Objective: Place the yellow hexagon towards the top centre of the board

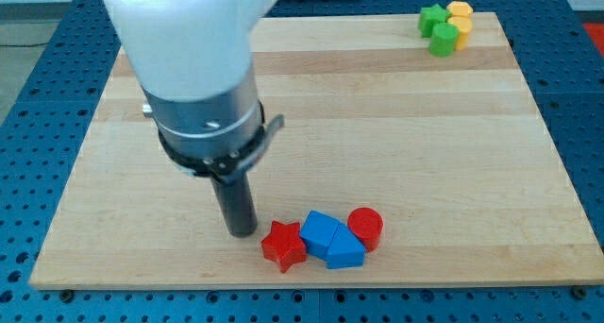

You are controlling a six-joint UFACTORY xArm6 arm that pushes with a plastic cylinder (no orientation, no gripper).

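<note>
A yellow block [460, 8] that looks like the hexagon sits at the board's top right corner, in a tight cluster with a second yellow block [463, 28], a green star-like block [432, 18] and a green cylinder [443, 40]. My tip [242, 231] rests on the board near the view's bottom, left of centre, far from that cluster. It stands just left of a red star [284, 245], with a small gap between them.
To the right of the red star lie a blue block [320, 230], a blue wedge-like block [346, 251] and a red cylinder [365, 228], all touching in a row near the wooden board's bottom edge [311, 283]. The arm's white body [189, 49] hides the board's upper left.
</note>
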